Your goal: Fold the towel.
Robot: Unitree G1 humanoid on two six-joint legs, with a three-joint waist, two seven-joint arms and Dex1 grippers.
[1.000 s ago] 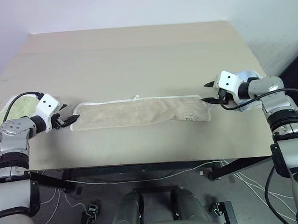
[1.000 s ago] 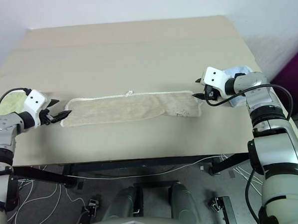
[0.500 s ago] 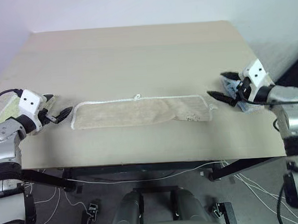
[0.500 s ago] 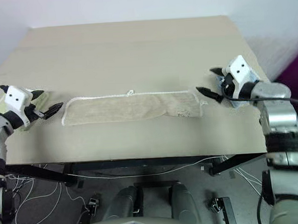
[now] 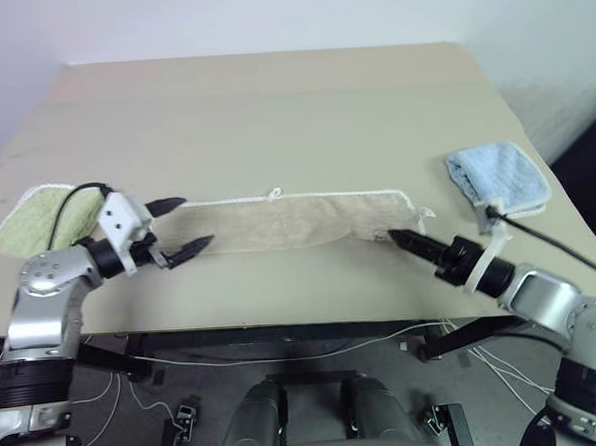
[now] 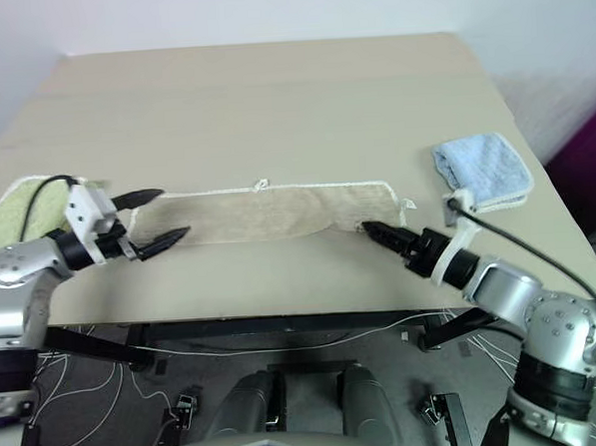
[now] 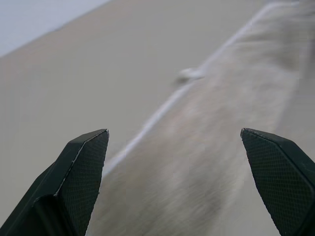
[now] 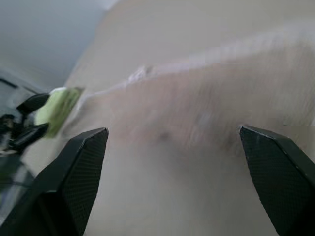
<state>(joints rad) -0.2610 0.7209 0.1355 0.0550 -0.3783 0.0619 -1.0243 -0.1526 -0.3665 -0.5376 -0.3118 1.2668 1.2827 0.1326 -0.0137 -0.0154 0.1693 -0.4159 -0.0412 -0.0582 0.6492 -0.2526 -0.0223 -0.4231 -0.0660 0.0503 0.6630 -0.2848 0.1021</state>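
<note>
The towel [image 5: 288, 222] lies flat as a long strip across the table [image 5: 272, 114]. It is soft, light and limp; grasp its end corners. The left pincer [image 5: 178, 227] and right pincer [image 6: 370, 229] are both released.

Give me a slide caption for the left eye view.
Both open tools, left and right, flank the beige towel lying flat on the table.
</note>
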